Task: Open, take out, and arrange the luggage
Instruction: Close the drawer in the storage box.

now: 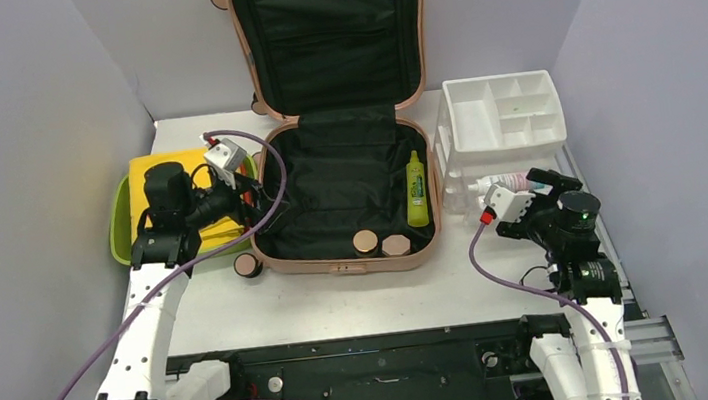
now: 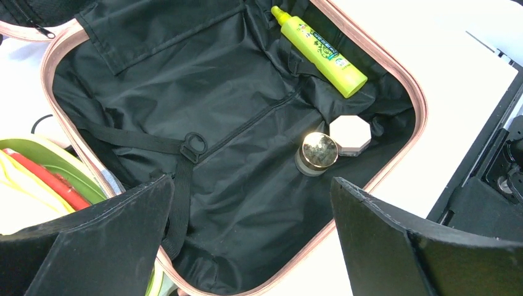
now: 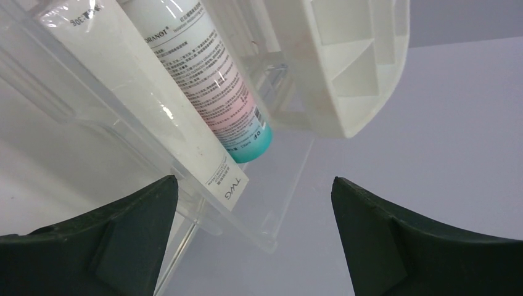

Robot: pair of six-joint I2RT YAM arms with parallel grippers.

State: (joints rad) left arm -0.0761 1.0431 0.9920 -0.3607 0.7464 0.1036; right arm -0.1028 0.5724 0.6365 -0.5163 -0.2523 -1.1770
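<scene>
Overhead and left-wrist views share luggage (image 1: 332, 41) (right wrist close, perhaps, to organizer (image 3: 361, 114)).

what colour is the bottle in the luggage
Bottle is neon yellow-green; clearest in left wrist view.

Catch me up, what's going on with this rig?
The salmon-pink hard-shell suitcase lies open on the table, lid upright. A lime-yellow spray bottle and two small jars sit inside. The left gripper hovers open over the suitcase's left edge, holding nothing. The right gripper, also open and empty, faces a clear plastic drawer at the white compartment organizer, where a white-to-teal tube lies.
</scene>
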